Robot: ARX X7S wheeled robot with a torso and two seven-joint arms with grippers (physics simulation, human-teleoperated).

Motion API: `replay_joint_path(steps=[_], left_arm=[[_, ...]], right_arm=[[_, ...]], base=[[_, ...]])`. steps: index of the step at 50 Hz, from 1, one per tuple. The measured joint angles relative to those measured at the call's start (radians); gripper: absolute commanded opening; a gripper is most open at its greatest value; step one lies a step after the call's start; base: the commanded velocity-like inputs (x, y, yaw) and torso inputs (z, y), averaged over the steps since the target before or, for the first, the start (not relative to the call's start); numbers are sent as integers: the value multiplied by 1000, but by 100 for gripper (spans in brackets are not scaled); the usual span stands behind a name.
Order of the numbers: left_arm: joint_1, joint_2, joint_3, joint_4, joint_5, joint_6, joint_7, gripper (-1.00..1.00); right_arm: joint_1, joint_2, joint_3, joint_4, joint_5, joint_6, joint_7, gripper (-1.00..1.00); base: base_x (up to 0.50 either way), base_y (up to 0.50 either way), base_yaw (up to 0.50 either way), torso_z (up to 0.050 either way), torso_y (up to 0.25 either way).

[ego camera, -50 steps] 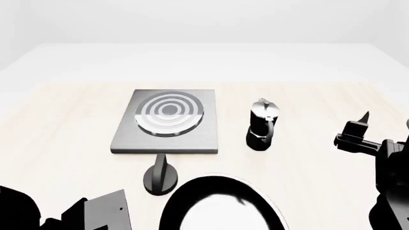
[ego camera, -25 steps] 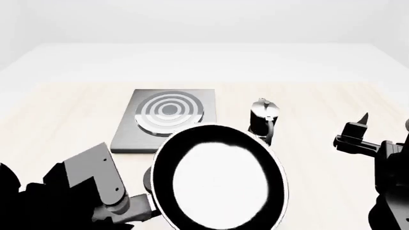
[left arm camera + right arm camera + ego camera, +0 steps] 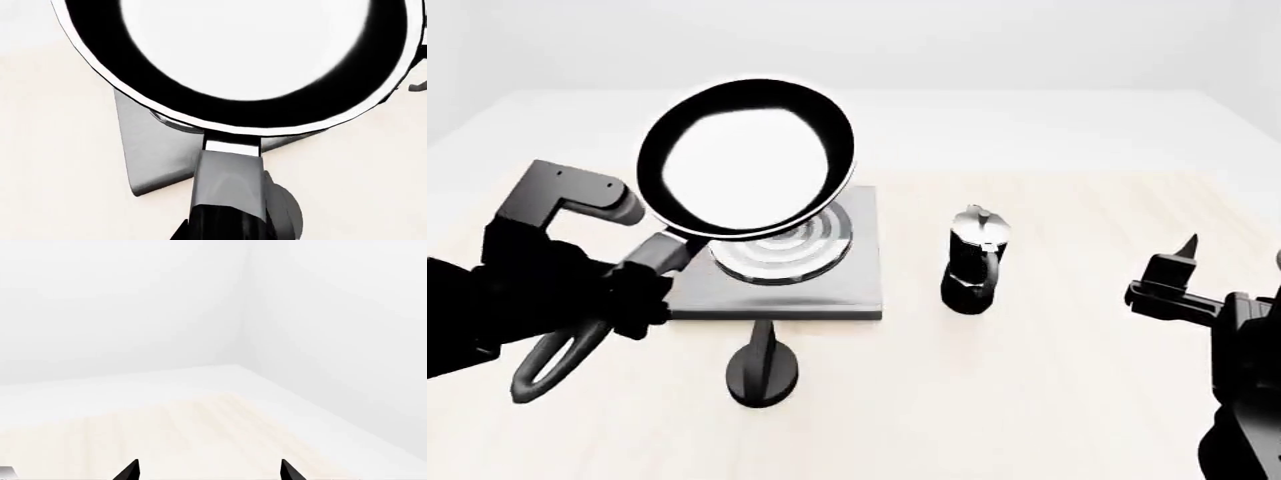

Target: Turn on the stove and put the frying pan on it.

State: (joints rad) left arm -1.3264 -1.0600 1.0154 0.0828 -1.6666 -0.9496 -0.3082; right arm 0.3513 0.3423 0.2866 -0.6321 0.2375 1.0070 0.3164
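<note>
Pale wood table [image 3: 1068, 400], white walls. Left gripper [image 3: 641, 285] grasps pan [image 3: 747, 158] by handle [image 3: 227, 190], pan lifted above stove [image 3: 827, 290], tilted, just ahead of gripper. Knob [image 3: 763, 372] near stove's front edge. Moka pot [image 3: 974, 260] between both grippers. Right gripper [image 3: 208, 471] spread wide, empty, well apart from stove.

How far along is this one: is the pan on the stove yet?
Not yet. Done: the left gripper has the frying pan by its handle and lifted. In hand: the pan hangs tilted above the stove, not resting on it. Left: setting it on the burner. Whether the knob has been turned cannot be told. The right gripper is open, idle.
</note>
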Motion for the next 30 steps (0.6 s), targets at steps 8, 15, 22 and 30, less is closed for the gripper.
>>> replay_joint_path(steps=[8, 15, 22, 30], left_arm=[[9, 68, 20, -141, 98, 76, 29, -100], [-10, 171, 50, -280, 193, 127, 86, -100], [-39, 299, 91, -434, 280, 173, 172, -100], [-83, 475, 142, -685, 361, 219, 284, -100]], right_arm=[[-1, -3, -7, 14, 0, -13, 1, 100], [0, -5, -12, 24, 1, -20, 1, 100], [3, -7, -17, 31, 4, -24, 1, 100], [8, -7, -24, 39, 6, -28, 1, 100]], base=[[0, 0, 0, 0, 1], [0, 0, 0, 0, 2], [0, 0, 0, 0, 3], [0, 0, 0, 0, 1]])
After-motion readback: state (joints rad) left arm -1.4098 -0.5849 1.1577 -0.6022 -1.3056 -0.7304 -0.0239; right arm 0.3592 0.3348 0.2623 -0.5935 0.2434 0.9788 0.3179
